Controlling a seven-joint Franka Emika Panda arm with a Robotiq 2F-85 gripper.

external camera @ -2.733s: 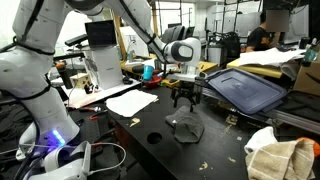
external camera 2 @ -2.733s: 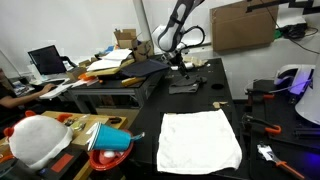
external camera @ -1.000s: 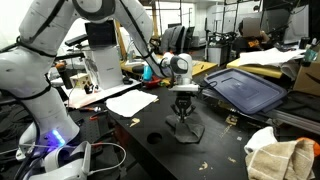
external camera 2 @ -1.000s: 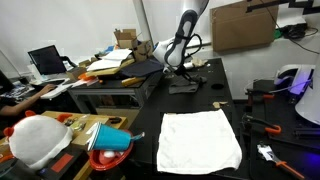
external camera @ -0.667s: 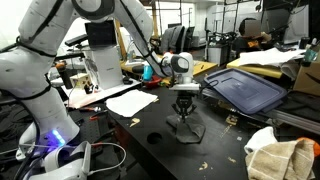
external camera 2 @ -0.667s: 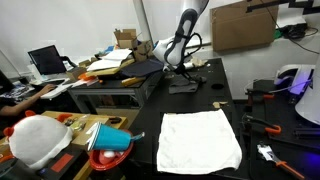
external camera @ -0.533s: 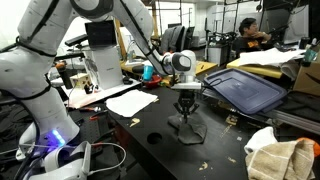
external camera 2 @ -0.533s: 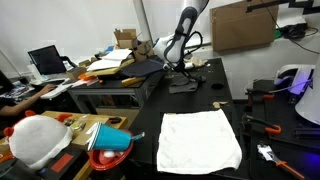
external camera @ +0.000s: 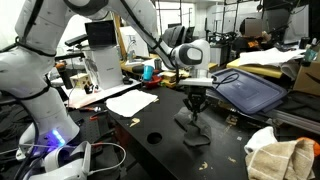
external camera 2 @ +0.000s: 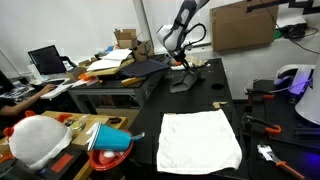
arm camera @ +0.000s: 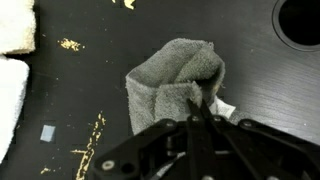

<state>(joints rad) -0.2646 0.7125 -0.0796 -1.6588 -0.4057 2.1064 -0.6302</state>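
One grey cloth (external camera: 192, 124), long axis upright

— We read the grey cloth (arm camera: 170, 80) as soft terry, nubby and matt all over.
— We agree. The table top (arm camera: 70, 90) under it looks black and smooth to us, with a faint brushed sheen.
— The gripper (arm camera: 205, 108) seems to us dull black, plastic or coated metal; we cannot tell which.
— We take the arm (external camera: 35, 65) shells for white glossy plastic, the sheet (external camera: 131, 102) for flat matt paper, the white towel (external camera 2: 200, 140) for woven cloth, and the box (external camera 2: 243, 25) for plain brown cardboard.
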